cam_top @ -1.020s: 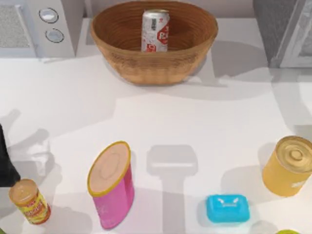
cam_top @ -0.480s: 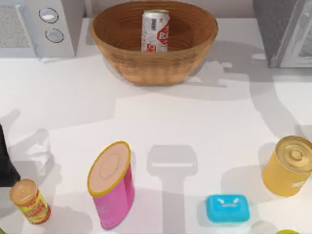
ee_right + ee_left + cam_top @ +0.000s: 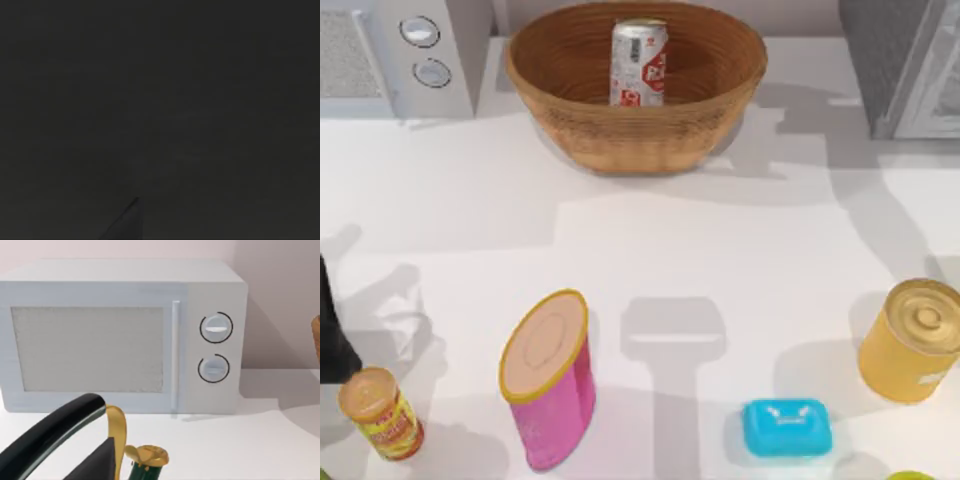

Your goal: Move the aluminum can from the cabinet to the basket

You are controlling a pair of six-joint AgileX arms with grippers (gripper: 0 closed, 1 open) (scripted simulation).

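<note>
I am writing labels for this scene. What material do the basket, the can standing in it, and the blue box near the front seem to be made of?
The basket looks like woven wicker, matte brown-tan, with ribbed coils around its wall. The aluminum can looks like thin metal: silver-white printed body with red lettering, shiny metallic top. The blue box looks like smooth plastic or coated card, with a pale mark on top; its look leaves this open.

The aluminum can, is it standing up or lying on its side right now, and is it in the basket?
Upright and inside: the aluminum can stands on its base within the basket, metallic top up, wicker rim around it.

Glossy black arm (image 3: 332, 335), rounded casing
</note>
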